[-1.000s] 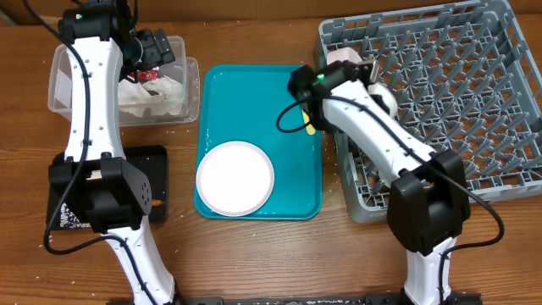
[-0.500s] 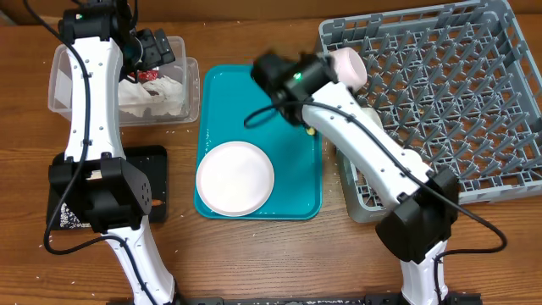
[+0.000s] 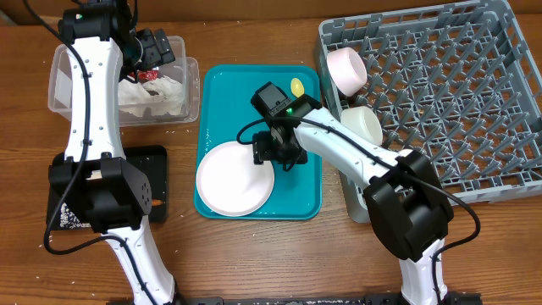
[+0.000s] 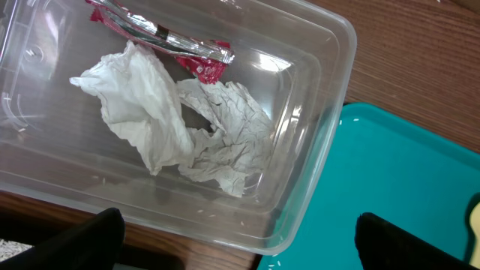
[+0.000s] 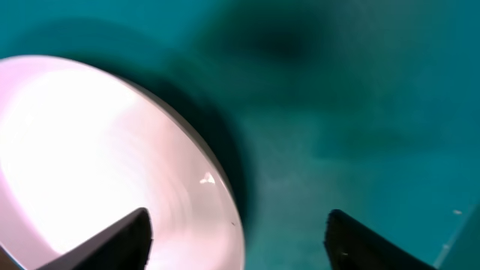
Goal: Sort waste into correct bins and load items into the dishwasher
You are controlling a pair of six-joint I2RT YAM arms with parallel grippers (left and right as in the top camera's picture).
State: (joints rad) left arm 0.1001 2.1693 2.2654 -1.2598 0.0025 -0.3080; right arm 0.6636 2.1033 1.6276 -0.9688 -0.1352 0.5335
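Within the last second the right gripper (image 3: 275, 152) has swung away from the dish rack's (image 3: 440, 93) left edge and come down over the teal tray (image 3: 305, 199). It now hangs empty, its fingers (image 5: 129, 236) spread wide. The plate (image 3: 229, 180) lies directly under it, and in the wrist view the plate's right rim runs between the two fingers. Two bowls (image 3: 345, 68) (image 3: 362, 124) stand in the rack off to the gripper's far side, and the yellow spoon (image 3: 296, 86) lies on the tray just beyond it. By this reading the bowls are loaded and the plate is the next item; its flat rim on the tray may be awkward to pinch. The left gripper (image 4: 240, 251) has not moved: it hovers spread and empty, with the clear tub (image 4: 315, 112) below it holding the napkins (image 4: 157, 112) and red wrapper (image 4: 202, 66).
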